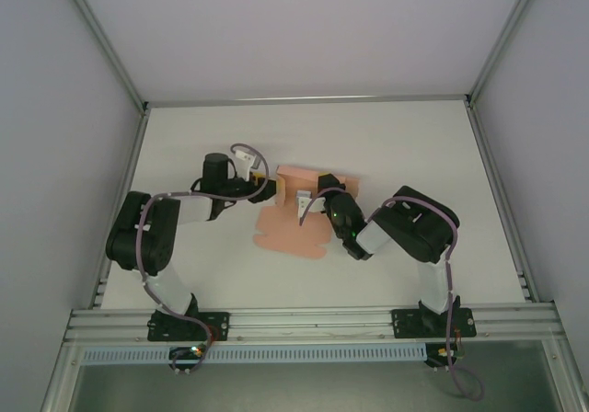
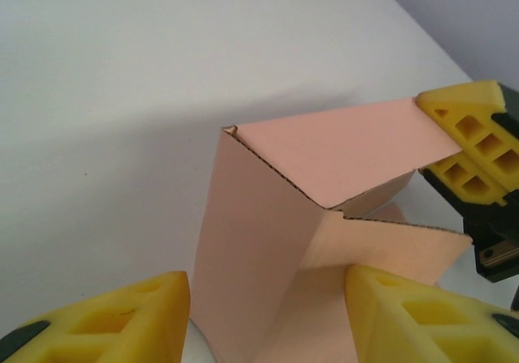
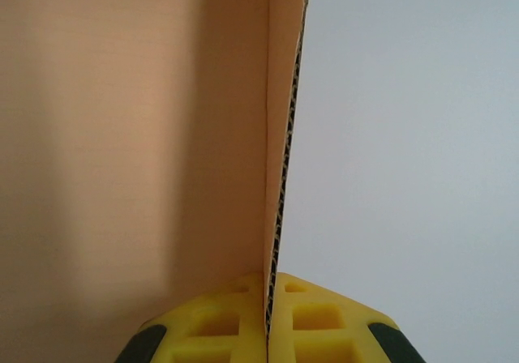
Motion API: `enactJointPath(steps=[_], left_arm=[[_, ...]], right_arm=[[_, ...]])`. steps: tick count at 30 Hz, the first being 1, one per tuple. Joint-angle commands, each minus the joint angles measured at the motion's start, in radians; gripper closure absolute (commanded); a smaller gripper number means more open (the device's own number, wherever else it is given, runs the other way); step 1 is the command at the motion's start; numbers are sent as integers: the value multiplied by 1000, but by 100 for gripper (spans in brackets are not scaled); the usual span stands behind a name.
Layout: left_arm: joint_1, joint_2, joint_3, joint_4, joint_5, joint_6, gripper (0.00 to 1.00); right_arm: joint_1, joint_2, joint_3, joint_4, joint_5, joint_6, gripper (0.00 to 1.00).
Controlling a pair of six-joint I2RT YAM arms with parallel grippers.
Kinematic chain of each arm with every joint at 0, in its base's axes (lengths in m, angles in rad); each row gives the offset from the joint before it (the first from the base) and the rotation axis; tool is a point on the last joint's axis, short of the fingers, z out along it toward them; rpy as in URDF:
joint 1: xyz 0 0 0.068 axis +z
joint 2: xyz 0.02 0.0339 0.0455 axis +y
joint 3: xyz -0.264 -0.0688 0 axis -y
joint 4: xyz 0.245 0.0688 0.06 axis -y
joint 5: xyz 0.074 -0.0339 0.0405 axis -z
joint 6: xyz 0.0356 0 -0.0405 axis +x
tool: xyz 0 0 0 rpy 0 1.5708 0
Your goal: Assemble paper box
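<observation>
Top view: paper box [image 1: 293, 233] is lying near the middle of the white bench [image 1: 414, 136], between the 2 arms. It is showing as salmon-pink card, part flat on the bench on the near side, part standing up along the far side.

Left hand [image 1: 269, 188] is reaching in from the left at the raised part. Left wrist view: the 2 yellow fingers [image 2: 122, 322] are standing apart, with a folded upright corner of the box [image 2: 259, 241] sitting in the gap between them. The card is filling most of that gap. Cannot tell whether the fingers are pressing on it or just flanking it.

Right hand [image 2: 427, 136] is coming in from the opposite side, clamped on the middle of the raised far wall that is tilting up off the fold. Right wrist view: both fingers [image 3: 324, 322] are closed together on the corrugated edge of an upright panel [image 3: 122, 136], with the card pinched thin between them and the panel's pink face running up the left of the view.

Dark corrugated edges are showing along the card's rims in the left wrist view.
</observation>
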Motion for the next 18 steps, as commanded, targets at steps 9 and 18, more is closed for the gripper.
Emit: enactJointPath(steps=[9, 18], left_arm=[[-33, 0, 69, -230, 137, 151, 46], [-50, 65, 158, -321, 58, 220, 52]], right_arm=[[16, 25, 10, -37, -40, -23, 99], [28, 18, 23, -52, -42, -30, 99]])
